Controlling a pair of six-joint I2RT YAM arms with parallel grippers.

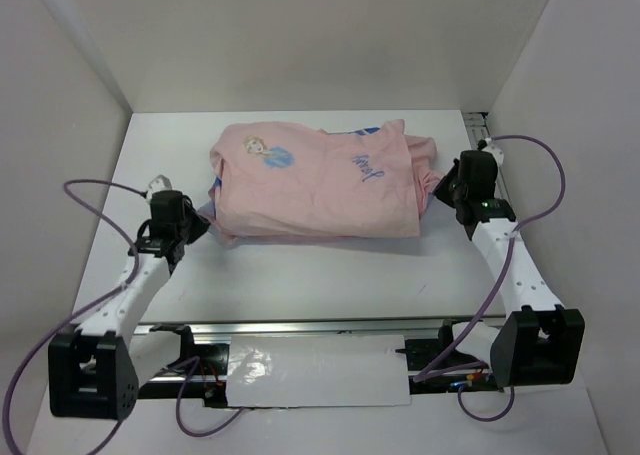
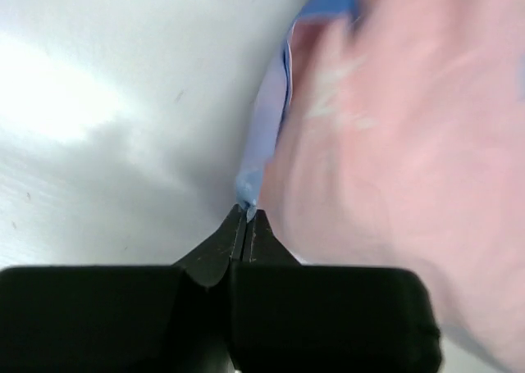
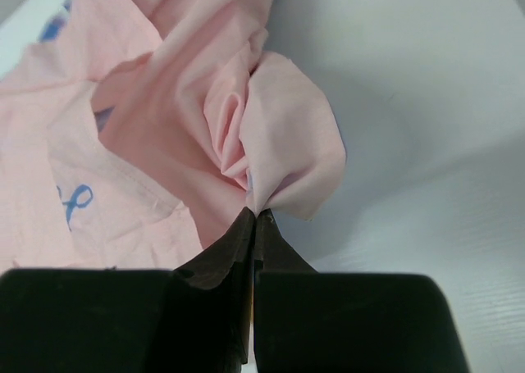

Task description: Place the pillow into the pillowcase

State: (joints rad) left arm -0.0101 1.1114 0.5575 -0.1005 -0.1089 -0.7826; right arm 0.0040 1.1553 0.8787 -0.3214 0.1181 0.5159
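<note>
Seemingly mid-smoothing, left pincer (image 2: 247, 217) and right pincer (image 3: 256, 217) were clamped tight on the bulging pale-pink fabric pillowcase (image 1: 310, 190) between them; an outward tug seemed due.

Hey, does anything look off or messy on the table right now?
The pillowcase is bunched into crumpled folds at its right end, where the right end effector pinches it. The left end effector pinches its blue corner. Nothing looks spilled or damaged.
</note>
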